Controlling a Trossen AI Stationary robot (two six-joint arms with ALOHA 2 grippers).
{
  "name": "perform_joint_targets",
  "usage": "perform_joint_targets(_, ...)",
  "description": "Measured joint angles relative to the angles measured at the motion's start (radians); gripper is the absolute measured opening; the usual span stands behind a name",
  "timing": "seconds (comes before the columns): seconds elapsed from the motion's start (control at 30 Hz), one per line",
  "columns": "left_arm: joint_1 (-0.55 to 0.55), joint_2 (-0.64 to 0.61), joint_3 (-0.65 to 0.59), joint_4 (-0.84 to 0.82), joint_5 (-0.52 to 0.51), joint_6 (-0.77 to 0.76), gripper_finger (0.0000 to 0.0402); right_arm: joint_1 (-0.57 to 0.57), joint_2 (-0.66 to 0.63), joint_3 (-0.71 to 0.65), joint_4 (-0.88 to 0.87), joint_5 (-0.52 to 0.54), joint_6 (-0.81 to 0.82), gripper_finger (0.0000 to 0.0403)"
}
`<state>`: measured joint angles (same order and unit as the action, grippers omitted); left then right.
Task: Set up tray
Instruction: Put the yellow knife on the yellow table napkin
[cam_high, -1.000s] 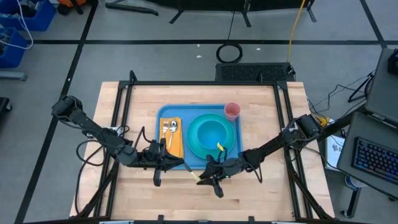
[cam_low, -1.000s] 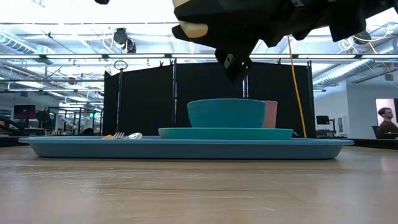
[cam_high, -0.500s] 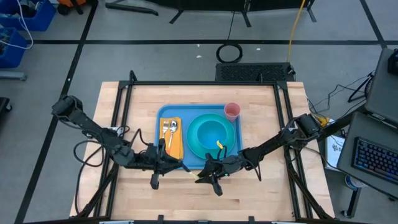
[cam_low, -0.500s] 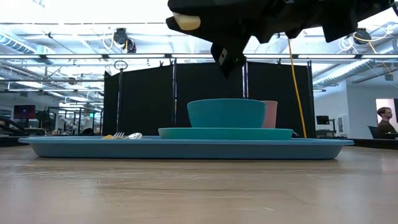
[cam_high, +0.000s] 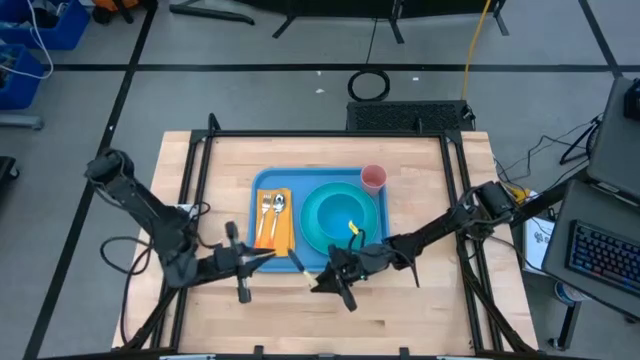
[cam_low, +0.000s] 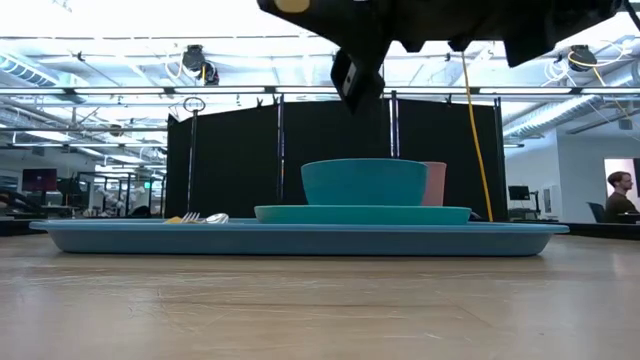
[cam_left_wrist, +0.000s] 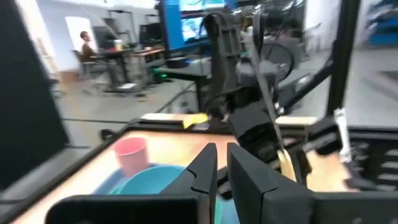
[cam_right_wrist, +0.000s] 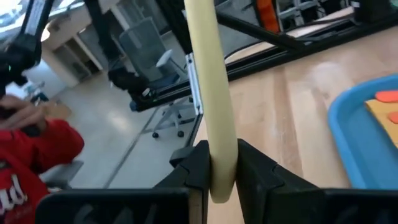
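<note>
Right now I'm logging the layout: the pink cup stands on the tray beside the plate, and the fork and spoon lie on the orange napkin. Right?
Right. In the high view the pink cup stands on the tray, at its far corner by the plate. The fork and spoon do lie on the orange napkin.

Overhead cam, table-level cam, 2 wrist cams
</note>
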<state>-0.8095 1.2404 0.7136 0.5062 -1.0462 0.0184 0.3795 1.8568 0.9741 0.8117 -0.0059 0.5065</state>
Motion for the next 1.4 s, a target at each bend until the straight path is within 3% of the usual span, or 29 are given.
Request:
perform_joint_targets(0.13, -0.073, 0.001, 0.0, -0.023, -0.132, 0.02, 0.0025, -0.028, 0.0, 0.0, 0.0, -0.001, 0.057, 0.004)
perform_joint_targets(0.37, -0.171, 0.001, 0.0, -0.096, -0.255, -0.007, 0.0004, -0.087, 0.0, 0.0, 0.008, 0.001, 0.145, 0.004)
perform_joint_targets(0.77, -0.289, 0.001, 0.0, -0.397, -0.422, -0.281, 0.0031, -0.142, 0.015, 0.084, 0.012, 0.005, 0.37, 0.004)
perform_joint_targets(0.97, -0.319, 0.001, 0.0, -0.587, -0.456, -0.488, 0.0017, -0.14, 0.104, 0.217, 0.007, 0.01, 0.485, 0.004)
perform_joint_targets(1.13, -0.339, 0.001, 0.0, -0.701, -0.459, -0.637, 0.0004, -0.142, 0.195, 0.286, -0.048, 0.036, 0.691, 0.004)
perform_joint_targets(1.4, -0.387, 0.002, 0.0, -0.768, -0.458, -0.714, 0.0031, -0.171, 0.225, 0.287, -0.153, 0.064, 0.845, 0.004)
